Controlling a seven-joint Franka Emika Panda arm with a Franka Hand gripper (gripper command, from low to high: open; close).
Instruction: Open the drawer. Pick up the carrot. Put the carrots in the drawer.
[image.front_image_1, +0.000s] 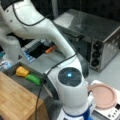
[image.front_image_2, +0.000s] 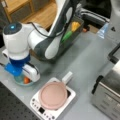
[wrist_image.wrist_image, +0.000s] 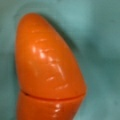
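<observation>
The big white robot arm (image.front_image_2: 47, 42) bends low over the grey tabletop (image.front_image_2: 82, 65). In both front views it hides a lot of what is behind it.

The silver toaster oven (image.front_image_1: 100, 42) with black knobs stands at the far right side of the tabletop in a front view.

The cabinet with the light wooden top (image.front_image_1: 15, 100) sits at the tabletop's left edge in that same view. Its drawer (image.front_image_1: 11, 70) is pulled out. A chunky yellow toy (image.front_image_1: 22, 71) and a long green toy (image.front_image_1: 33, 79) lie in it, touching end to end.

A white induction cooker sits near the front edge of the tabletop, with a round pink pan (image.front_image_2: 53, 95) on top of it.

A small see-through bowl (image.front_image_2: 20, 81) is just beside the cooker, near the tabletop's front corner.

The hand (image.front_image_2: 25, 76) is down over this bowl, with its blue and white parts right above it. I cannot tell if the hand is clenched or let go.

The carrot (image.front_image_2: 26, 80) is in the bowl, right under the hand. In the wrist view the carrot (wrist_image.wrist_image: 47, 70) fills most of the picture, shiny and bright orange, with a thin seam across it.

Another small orange thing (image.front_image_1: 50, 49) lies far back on the tabletop, behind the arm.
</observation>
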